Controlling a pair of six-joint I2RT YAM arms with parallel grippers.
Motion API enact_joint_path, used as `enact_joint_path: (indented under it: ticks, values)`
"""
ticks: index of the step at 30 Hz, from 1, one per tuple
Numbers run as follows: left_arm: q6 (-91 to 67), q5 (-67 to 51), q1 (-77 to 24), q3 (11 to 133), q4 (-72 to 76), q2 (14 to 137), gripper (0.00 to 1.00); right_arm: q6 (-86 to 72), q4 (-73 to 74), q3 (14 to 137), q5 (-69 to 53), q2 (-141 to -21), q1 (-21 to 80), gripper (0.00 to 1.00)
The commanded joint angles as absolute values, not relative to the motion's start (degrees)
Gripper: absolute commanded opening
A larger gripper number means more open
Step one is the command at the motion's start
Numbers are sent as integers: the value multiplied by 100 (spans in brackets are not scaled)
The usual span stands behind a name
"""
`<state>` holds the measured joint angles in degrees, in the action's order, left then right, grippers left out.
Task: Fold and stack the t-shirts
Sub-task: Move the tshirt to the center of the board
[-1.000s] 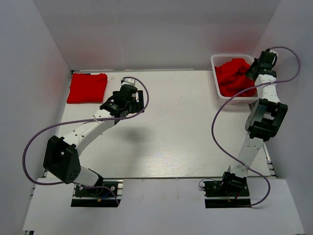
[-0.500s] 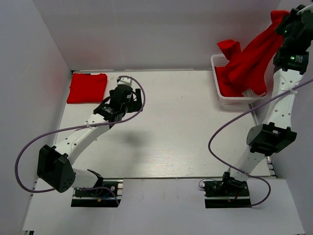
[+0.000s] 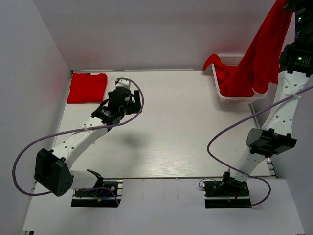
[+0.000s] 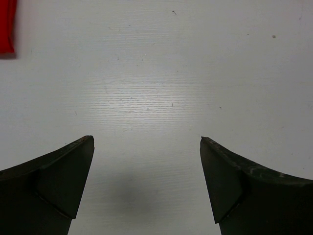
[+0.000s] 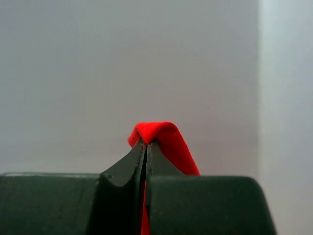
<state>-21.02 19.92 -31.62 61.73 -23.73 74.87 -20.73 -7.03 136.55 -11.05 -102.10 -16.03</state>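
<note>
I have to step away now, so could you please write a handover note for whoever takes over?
Right claw: shut on a red t-shirt, held high, its lower end hanging into the white basket.
Left claw: open, empty, over bare table.
Done: one folded t-shirt lies at the far left corner.
Left: fold the held shirt, stack it there; check the basket for more.

Top: high, rear, looking down onto whole bench (image 3: 176,142). Left wrist: close over bench, shares folded t-shirt (image 4: 6,27) corner. Right wrist: faces wall (image 5: 146,63).
</note>
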Motion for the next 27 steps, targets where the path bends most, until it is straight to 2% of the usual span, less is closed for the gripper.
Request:
enact_joint_path:
  ticks: [1,7,19,24,27]
  values:
    - [-2083,1934,-3138,6021,-2259,7102,99,-2934,-2046,13957,-2097,-10002,-1538,0]
    - [-2144,1934,-3138,6021,-2390,6988,99,-3866,-2663,14054,-2917,-9897,-942,0]
    - [-2382,2003,-3138,6021,-2777,6742,99,-3016,-2760,14098,-3023,-10406,1185,0]
    - [-2645,2293,-3138,5916,-3041,6478,99,-2505,-2436,13361,-3164,-10521,1801,0]
    - [-2829,2347,-3138,5758,-3208,6294,99,-2049,-2610,11626,-3348,-10249,1986,0]
